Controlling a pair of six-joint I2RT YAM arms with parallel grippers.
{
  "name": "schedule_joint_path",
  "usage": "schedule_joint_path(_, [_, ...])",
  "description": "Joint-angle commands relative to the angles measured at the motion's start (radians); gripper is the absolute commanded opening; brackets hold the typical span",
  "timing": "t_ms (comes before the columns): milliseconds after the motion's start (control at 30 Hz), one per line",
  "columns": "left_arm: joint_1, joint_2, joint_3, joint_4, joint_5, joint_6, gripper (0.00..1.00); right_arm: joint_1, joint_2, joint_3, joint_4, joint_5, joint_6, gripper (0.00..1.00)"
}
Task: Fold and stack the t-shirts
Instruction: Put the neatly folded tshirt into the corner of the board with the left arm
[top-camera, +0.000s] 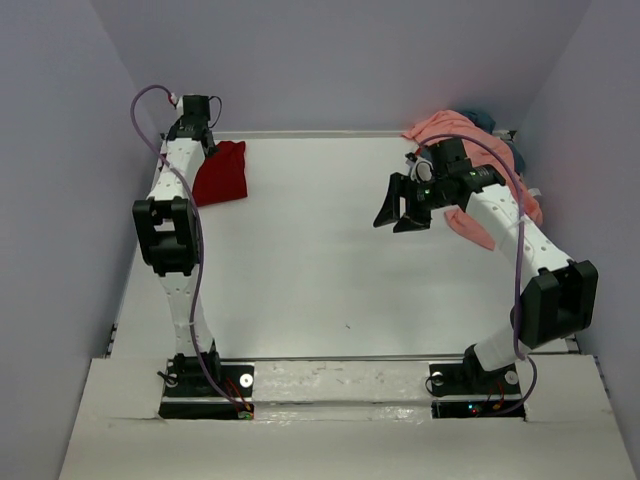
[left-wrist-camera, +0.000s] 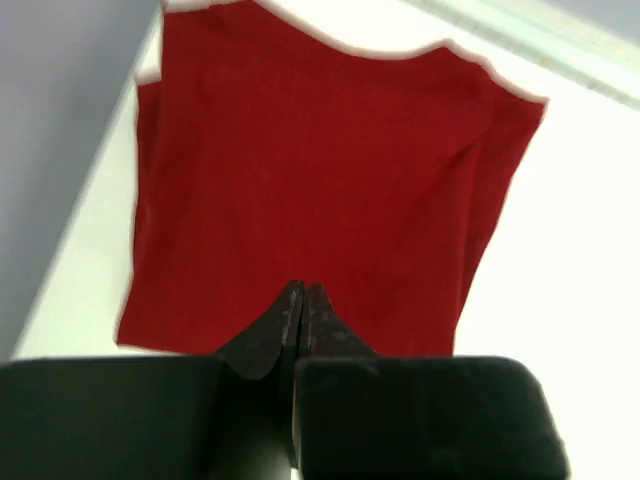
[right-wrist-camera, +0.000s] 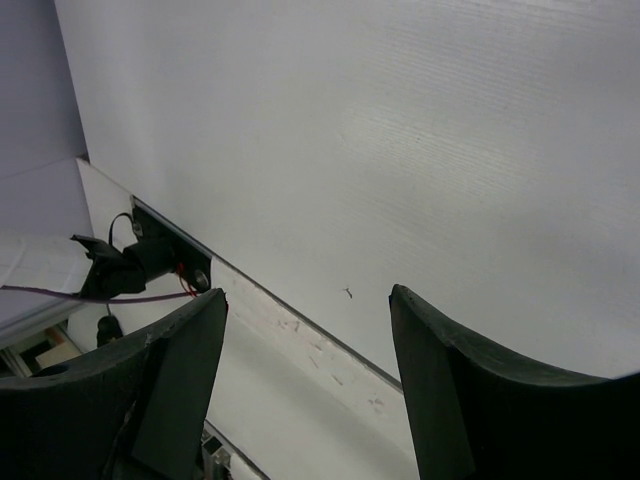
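Note:
The dark red t-shirt lies folded into a rough square at the table's far left corner. In the left wrist view this dark red t-shirt spreads out just past my left gripper, whose fingers are pressed together with no cloth showing between them. The salmon pink t-shirt sits crumpled at the far right, partly under my right arm. A bit of the slate blue-grey t-shirt peeks out beside it. My right gripper hangs open over bare table, left of that heap, with nothing between its fingers.
The white table is walled in by pale purple panels on the left, back and right. The right wrist view looks down at the near table edge and an arm base with red wires.

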Motion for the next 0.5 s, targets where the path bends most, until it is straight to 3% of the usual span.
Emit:
schedule_joint_path(0, [0.027, 0.000, -0.093, -0.070, 0.049, -0.075, 0.00, 0.011, -0.014, -0.005, 0.053, -0.022, 0.002, 0.72])
schedule_joint_path(233, [0.034, 0.082, -0.057, -0.141, 0.085, -0.099, 0.00, 0.011, -0.043, -0.028, 0.050, -0.016, -0.004, 0.72])
schedule_joint_path(467, [0.034, 0.148, -0.057, -0.113, 0.125, -0.107, 0.00, 0.011, -0.064, -0.047, 0.055, -0.004, 0.002, 0.72])
